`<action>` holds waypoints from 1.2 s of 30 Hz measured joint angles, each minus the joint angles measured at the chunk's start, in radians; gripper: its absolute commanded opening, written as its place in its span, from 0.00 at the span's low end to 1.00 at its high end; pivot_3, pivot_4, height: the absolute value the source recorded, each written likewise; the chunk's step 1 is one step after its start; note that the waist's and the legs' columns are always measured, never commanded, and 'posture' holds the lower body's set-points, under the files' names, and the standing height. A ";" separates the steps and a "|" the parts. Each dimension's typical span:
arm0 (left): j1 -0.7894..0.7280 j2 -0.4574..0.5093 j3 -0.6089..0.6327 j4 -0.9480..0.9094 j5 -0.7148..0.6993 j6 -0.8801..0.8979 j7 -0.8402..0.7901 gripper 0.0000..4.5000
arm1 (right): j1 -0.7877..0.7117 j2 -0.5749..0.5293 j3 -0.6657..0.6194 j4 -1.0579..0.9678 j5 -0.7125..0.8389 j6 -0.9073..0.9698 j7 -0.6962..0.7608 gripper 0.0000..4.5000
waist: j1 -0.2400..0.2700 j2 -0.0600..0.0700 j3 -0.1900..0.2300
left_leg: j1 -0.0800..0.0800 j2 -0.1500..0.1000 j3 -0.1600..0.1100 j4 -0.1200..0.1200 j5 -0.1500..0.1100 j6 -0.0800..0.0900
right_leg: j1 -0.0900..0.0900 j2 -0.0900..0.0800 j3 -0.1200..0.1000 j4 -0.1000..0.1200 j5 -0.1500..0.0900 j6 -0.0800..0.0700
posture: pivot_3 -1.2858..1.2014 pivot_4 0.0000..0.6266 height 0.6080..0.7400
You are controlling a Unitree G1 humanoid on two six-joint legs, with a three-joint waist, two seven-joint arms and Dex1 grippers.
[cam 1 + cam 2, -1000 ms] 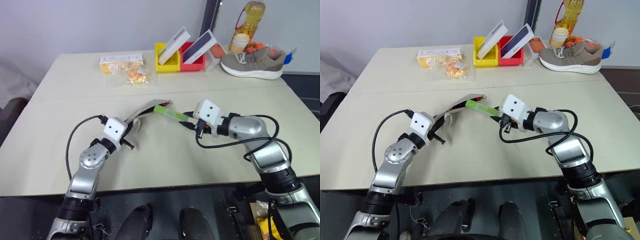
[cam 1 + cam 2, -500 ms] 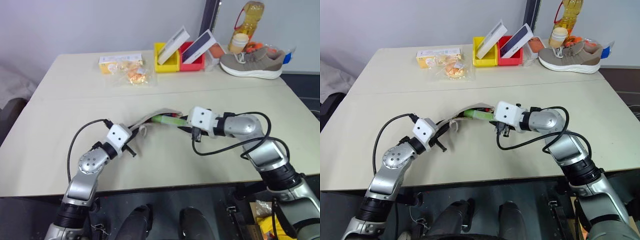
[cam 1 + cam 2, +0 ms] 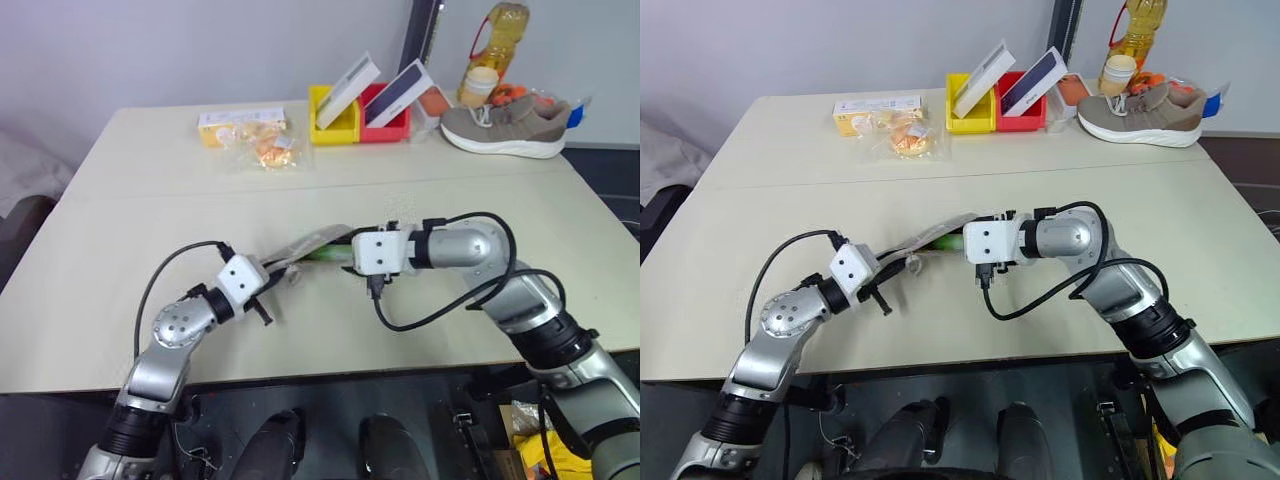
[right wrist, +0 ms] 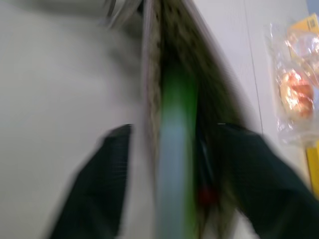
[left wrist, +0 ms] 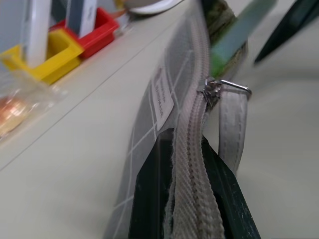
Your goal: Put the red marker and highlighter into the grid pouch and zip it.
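- The left gripper [image 5: 187, 199] is clamped on the zipper edge of the grid pouch [image 3: 305, 245], holding it near the middle of the table [image 3: 120, 200]
- The right gripper [image 4: 172, 169] has its fingers spread apart at the pouch's open mouth
- The highlighter [image 4: 174, 144] lies between them, partly inside the pouch
- A red spot deep inside may be the red marker [image 4: 205, 195]; I cannot tell

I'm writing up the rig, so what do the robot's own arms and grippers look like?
Both arms are silver-grey metal with dark joints and rounded elbow housings. Each wrist carries a white boxy module with small dark dots, and a loose black cable loops from it. The left gripper and right gripper each have two black fingers.
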State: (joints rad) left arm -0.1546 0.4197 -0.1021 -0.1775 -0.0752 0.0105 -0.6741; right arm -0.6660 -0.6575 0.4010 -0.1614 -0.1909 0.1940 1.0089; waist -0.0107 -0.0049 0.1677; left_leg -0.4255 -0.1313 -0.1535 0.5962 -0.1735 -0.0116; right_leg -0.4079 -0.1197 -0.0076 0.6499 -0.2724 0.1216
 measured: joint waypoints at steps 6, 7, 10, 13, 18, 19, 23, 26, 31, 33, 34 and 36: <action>0.002 0.000 0.000 -0.002 -0.013 0.004 0.003 0.00 | 0.003 -0.002 -0.017 0.009 -0.020 -0.009 -0.016 0.99 | 0.000 0.000 0.000 | 0.000 0.000 0.000 0.000 0.000 0.000 | 0.000 0.000 0.000 0.000 0.000 0.000 | 0.52 0.24 1.00; 0.001 -0.005 0.003 -0.002 -0.019 0.008 0.008 0.00 | 0.007 -0.002 -0.035 0.008 -0.010 0.004 -0.017 0.99 | 0.001 0.000 0.000 | 0.000 0.000 0.000 0.000 0.000 0.000 | 0.000 0.000 0.000 0.000 0.000 0.000 | 0.52 0.24 1.00; -0.007 -0.031 0.014 -0.001 -0.040 0.034 0.033 0.00 | 0.015 -0.001 -0.102 -0.009 0.040 0.055 -0.020 0.99 | 0.003 0.000 0.000 | 0.000 0.000 0.000 0.000 0.000 0.000 | 0.000 0.000 0.000 0.000 0.000 0.000 | 0.52 0.24 1.00; -0.032 -0.069 0.032 0.006 -0.066 0.074 0.072 0.00 | 0.026 0.001 -0.176 -0.046 0.117 0.126 -0.019 0.99 | 0.002 0.000 0.000 | 0.000 0.000 0.000 0.000 0.000 0.000 | 0.000 0.000 0.000 0.000 0.000 0.000 | 0.52 0.24 1.00; -0.133 -0.188 0.051 0.060 -0.104 0.158 0.166 0.00 | 0.086 0.028 -0.315 -0.197 0.353 0.356 -0.004 0.99 | 0.015 -0.002 0.000 | 0.000 0.000 0.000 0.001 0.000 0.001 | 0.001 0.000 0.000 0.000 0.000 0.000 | 0.52 0.24 1.00; -0.143 -0.206 0.052 0.060 -0.115 0.167 0.175 0.00 | 0.101 0.052 -0.318 -0.216 0.386 0.392 -0.010 0.99 | 0.014 -0.002 0.000 | 0.000 0.000 0.001 0.001 0.000 0.001 | 0.001 0.000 0.000 0.000 0.000 0.000 | 0.52 0.24 1.00; -0.182 -0.252 0.053 0.074 -0.149 0.205 0.186 0.00 | 0.129 0.171 -0.310 -0.220 0.449 0.501 -0.111 0.99 | 0.013 -0.002 0.000 | 0.000 0.001 0.001 0.001 0.000 0.001 | 0.000 0.000 0.000 0.000 0.000 0.000 | 0.52 0.24 1.00; -0.222 -0.304 0.042 0.115 -0.158 0.239 0.200 0.00 | 0.128 0.298 -0.287 -0.167 0.449 0.555 -0.241 0.99 | 0.016 -0.002 0.000 | 0.000 0.001 0.001 0.001 0.000 0.000 | 0.000 0.001 0.001 0.000 0.001 -0.001 | 0.52 0.24 1.00; -0.240 -0.316 0.034 0.130 -0.159 0.241 0.200 0.00 | 0.118 0.349 -0.286 -0.124 0.449 0.606 -0.344 0.99 | 0.020 -0.002 0.000 | 0.000 0.000 0.002 0.001 0.000 0.000 | 0.000 0.001 0.001 0.000 0.002 0.000 | 0.52 0.24 1.00; -0.242 -0.323 0.032 0.136 -0.156 0.241 0.202 0.00 | 0.117 0.365 -0.285 -0.111 0.448 0.606 -0.366 0.88 | 0.020 -0.002 0.000 | 0.000 0.000 0.002 0.001 0.000 0.000 | 0.000 0.001 0.001 0.000 0.002 0.000 | 0.52 0.24 1.00; -0.242 -0.323 0.028 0.138 -0.153 0.241 0.203 0.00 | 0.117 0.370 -0.279 -0.103 0.448 0.607 -0.378 0.82 | 0.019 -0.002 0.000 | 0.000 0.000 0.002 0.001 0.000 0.000 | 0.000 0.001 0.001 0.000 0.002 0.000 | 0.52 0.24 1.00; -0.242 -0.323 0.028 0.139 -0.152 0.241 0.204 0.00 | 0.117 0.372 -0.273 -0.102 0.451 0.607 -0.382 0.59 | 0.018 -0.002 0.000 | 0.000 0.000 0.002 0.001 0.000 0.000 | 0.000 0.001 0.001 0.000 0.002 0.000 | 0.52 0.24 1.00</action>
State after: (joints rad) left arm -0.3970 0.0966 -0.0744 -0.0383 -0.2274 0.2515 -0.4702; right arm -0.5489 -0.2857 0.1281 -0.2636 0.2599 0.8008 0.6264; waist 0.0074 -0.0069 0.1680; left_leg -0.4256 -0.1309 -0.1517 0.5975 -0.1736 -0.0112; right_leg -0.4080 -0.1188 -0.0064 0.6501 -0.2708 0.1218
